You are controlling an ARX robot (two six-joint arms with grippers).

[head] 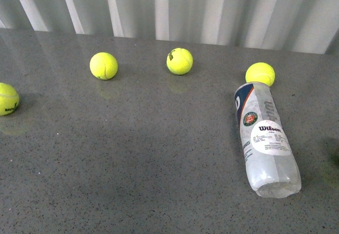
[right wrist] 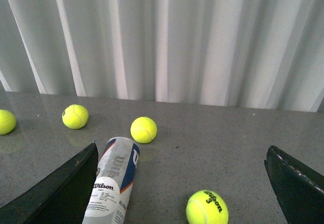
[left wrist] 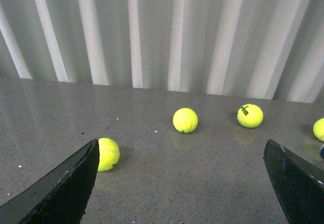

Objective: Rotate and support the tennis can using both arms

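Both our left jaws and right jaws gape empty, set wide, we judge, for the can (head: 263,136); it lies flat on the table (head: 132,165) near one side of the right jaws.

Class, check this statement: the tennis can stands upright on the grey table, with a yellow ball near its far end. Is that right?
Not quite. The tennis can is not upright: it lies on its side on the grey table, as the front view shows. The rest holds: a yellow ball sits near its far end.
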